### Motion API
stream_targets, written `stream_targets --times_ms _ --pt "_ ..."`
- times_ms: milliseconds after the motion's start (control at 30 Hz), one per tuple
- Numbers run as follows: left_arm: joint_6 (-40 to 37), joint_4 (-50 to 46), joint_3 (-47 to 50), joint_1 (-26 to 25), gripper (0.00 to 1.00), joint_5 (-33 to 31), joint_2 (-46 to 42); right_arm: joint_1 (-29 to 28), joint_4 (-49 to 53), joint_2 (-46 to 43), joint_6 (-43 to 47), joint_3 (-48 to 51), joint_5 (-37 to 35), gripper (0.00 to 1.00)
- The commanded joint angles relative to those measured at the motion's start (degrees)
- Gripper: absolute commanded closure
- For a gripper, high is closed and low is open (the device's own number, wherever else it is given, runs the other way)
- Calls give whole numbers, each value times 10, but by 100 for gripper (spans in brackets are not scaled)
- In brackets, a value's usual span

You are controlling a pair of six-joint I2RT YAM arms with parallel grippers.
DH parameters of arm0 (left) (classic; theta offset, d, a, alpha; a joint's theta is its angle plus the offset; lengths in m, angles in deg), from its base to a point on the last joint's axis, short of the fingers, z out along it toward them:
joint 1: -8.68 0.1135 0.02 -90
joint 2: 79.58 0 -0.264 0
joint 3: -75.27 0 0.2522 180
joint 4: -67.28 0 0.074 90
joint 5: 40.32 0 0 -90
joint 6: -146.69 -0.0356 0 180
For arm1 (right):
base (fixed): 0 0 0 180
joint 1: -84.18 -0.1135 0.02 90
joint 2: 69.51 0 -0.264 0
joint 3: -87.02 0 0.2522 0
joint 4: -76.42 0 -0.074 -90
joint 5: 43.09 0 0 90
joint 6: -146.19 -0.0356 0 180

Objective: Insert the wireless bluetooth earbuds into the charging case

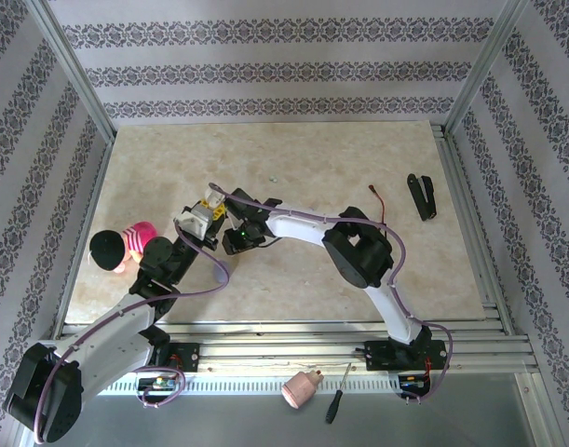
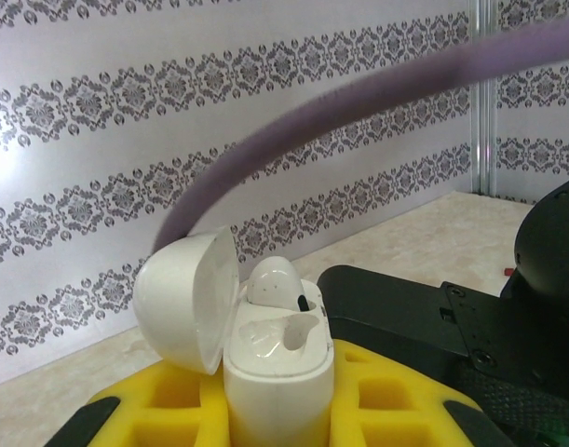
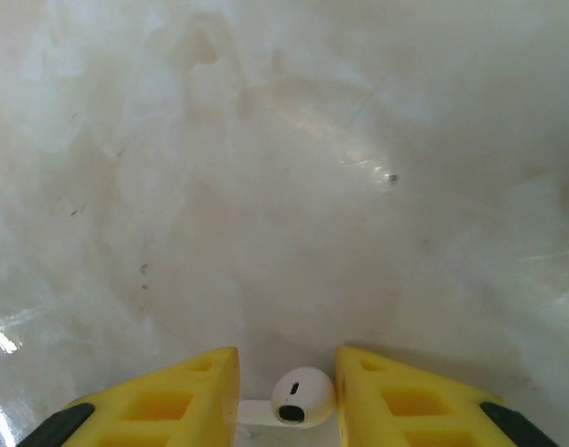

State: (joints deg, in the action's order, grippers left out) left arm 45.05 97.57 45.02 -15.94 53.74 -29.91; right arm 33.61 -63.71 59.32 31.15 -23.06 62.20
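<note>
Between the right gripper's (image 3: 286, 372) yellow fingers (image 3: 172, 400), a white earbud (image 3: 301, 396) lies on the table (image 3: 265, 186). Left gripper (image 2: 279, 419) clamps the open charging case (image 2: 277, 363), lid (image 2: 186, 303) back. Best grip the earbud, line the stem over the free socket (image 2: 284, 331), lower slowly, then release.

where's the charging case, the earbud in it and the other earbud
charging case (image 2: 279, 386), left wrist view, front of body
earbud in case (image 2: 270, 277), left wrist view, rounded head
other earbud (image 3: 304, 391), right wrist view, rounded head
</note>
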Motion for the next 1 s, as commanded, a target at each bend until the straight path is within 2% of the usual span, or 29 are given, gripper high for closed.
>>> stream_targets --times_ms 0,200,467,633,967 --pt "-9 12 1 3 100 3 -2 -12 33 13 20 -12 -1 68" --pt "-8 12 -1 4 100 6 -5 -12 39 9 22 -8 -14 75" --pt "-7 15 1 3 100 25 -7 -5 27 -32 37 26 -36 77" --pt "-14 40 5 3 100 65 -10 15 16 -90 75 91 -51 76" --pt "-10 44 6 3 100 78 -9 84 31 -230 153 283 -50 76"
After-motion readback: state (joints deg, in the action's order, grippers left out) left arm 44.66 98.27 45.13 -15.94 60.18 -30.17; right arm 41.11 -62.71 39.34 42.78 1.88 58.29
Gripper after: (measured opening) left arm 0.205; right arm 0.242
